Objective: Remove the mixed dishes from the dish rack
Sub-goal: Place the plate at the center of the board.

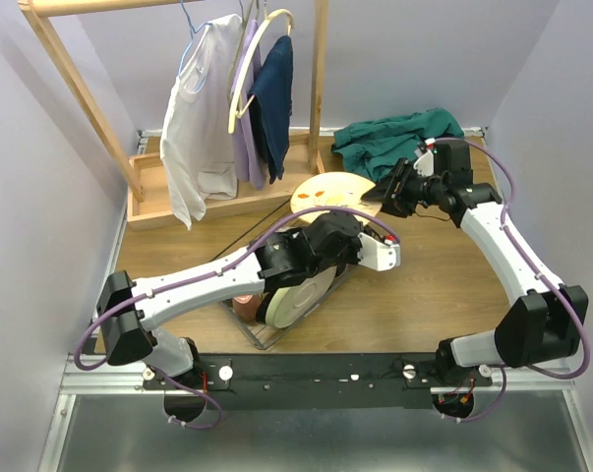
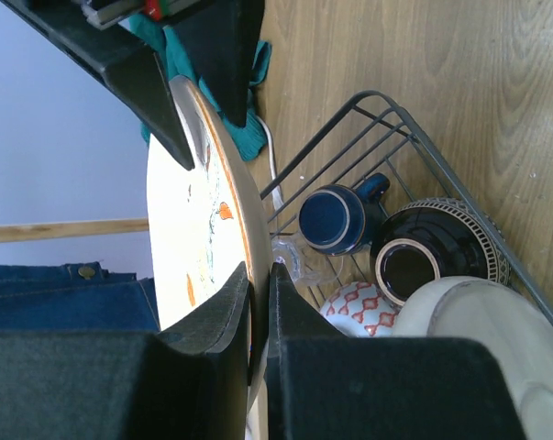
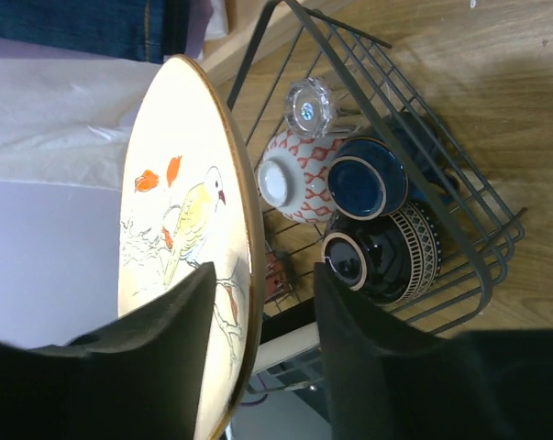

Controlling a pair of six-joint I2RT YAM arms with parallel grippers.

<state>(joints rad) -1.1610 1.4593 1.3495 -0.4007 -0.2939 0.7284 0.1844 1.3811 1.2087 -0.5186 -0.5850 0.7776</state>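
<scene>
The dish rack (image 3: 482,240) holds a dark bowl (image 3: 386,252), blue cup (image 3: 368,183), red-patterned cup (image 3: 294,179), clear glass (image 3: 308,105) and cream plates (image 2: 478,321). The left gripper (image 2: 260,270) pinches the bird plate (image 3: 180,211) beyond the rack. The right gripper (image 3: 264,269) straddles the rim close by, wide, perhaps not touching.

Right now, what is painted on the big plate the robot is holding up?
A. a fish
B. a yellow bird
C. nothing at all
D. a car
B: the right wrist view shows the face of the plate, with a yellow bird painted on it.
</scene>
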